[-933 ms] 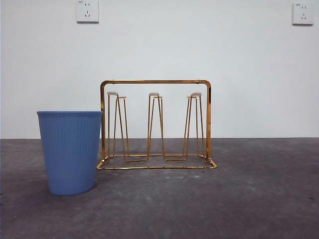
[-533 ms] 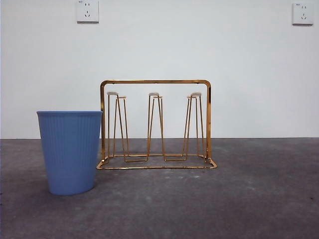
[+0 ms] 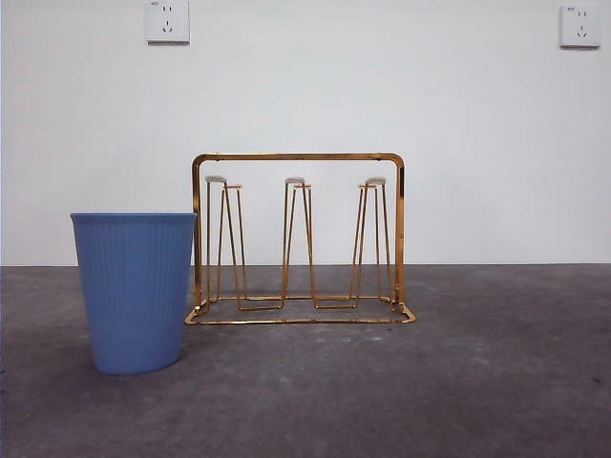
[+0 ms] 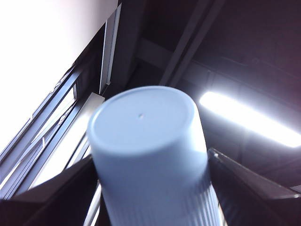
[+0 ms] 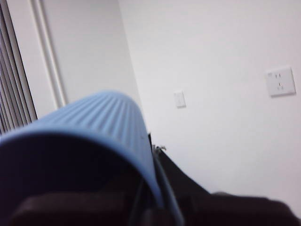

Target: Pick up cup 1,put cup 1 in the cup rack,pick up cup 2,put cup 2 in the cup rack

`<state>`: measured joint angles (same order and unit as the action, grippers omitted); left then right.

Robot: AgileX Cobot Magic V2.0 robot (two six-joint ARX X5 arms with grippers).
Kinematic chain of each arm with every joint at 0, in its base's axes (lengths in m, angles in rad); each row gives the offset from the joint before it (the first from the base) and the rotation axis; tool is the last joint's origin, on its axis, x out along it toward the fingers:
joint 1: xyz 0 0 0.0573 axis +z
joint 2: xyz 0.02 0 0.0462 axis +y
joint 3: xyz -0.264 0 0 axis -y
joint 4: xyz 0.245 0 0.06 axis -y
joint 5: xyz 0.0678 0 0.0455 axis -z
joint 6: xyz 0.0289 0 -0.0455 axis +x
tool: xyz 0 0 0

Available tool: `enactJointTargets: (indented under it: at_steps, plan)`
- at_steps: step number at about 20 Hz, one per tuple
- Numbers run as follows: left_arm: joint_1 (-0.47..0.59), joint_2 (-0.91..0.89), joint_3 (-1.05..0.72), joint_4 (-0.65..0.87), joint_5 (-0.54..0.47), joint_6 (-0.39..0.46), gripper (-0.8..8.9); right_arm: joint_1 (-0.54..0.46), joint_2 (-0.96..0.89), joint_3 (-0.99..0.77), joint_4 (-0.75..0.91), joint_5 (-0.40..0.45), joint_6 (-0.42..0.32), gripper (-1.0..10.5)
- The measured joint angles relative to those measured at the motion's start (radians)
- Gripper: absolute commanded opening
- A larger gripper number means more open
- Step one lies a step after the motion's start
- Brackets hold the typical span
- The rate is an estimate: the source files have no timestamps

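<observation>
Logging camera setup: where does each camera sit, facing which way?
Front view: table height, facing gold wire cup rack, standing blue ribbed plastic cup; no arm.
Left wrist view: tilted at ceiling; left hand grips pale blue cup.
Right wrist view: faces wall; right hand holds the same blue cup by its rim.
Front and right share wall sockets.

Grey table (image 3: 477, 382); wall sockets (image 3: 167, 21)

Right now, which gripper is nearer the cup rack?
Cannot tell. Neither shows in the front view with the cup rack; both grippers hold the same ribbed blue cup.
</observation>
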<state>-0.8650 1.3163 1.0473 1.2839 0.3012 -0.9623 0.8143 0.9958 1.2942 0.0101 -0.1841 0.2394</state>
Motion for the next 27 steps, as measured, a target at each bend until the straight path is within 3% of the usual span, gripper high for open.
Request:
enactJointTargets:
  at_steps: [2, 3, 10, 13, 16, 20, 23, 27]
  plan:
    - [0.000, 0.003, 0.000, 0.005, 0.001, 0.012, -0.08, 0.000, -0.005, 0.000, -0.048, 0.001, 0.000, 1.8]
    - [0.001, 0.004, 0.000, 0.015, 0.001, 0.019, -0.08, 0.000, -0.005, 0.000, -0.069, 0.001, 0.000, 2.0]
    - [0.006, 0.001, 0.000, 0.034, 0.007, 0.020, -0.08, -0.002, -0.101, -0.002, -0.235, 0.020, -0.011, 2.0]
    - [0.010, 0.000, 0.000, 0.017, 0.022, 0.021, -0.07, -0.002, -0.171, -0.002, -0.409, 0.066, -0.039, 1.9]
    - [0.011, -0.004, 0.000, -0.091, 0.051, 0.062, -0.06, -0.002, -0.245, -0.002, -0.621, 0.142, -0.072, 1.9]
    - [0.005, -0.033, 0.000, -0.393, 0.046, 0.227, -0.06, -0.002, -0.361, -0.003, -0.871, 0.287, -0.111, 1.9]
    - [-0.039, -0.064, 0.000, -0.708, -0.112, 0.456, -0.06, -0.002, -0.428, -0.003, -0.990, 0.392, -0.128, 1.9]
    - [-0.090, -0.047, 0.000, -0.875, -0.319, 0.637, -0.06, -0.002, -0.451, -0.003, -1.014, 0.440, -0.135, 1.9]
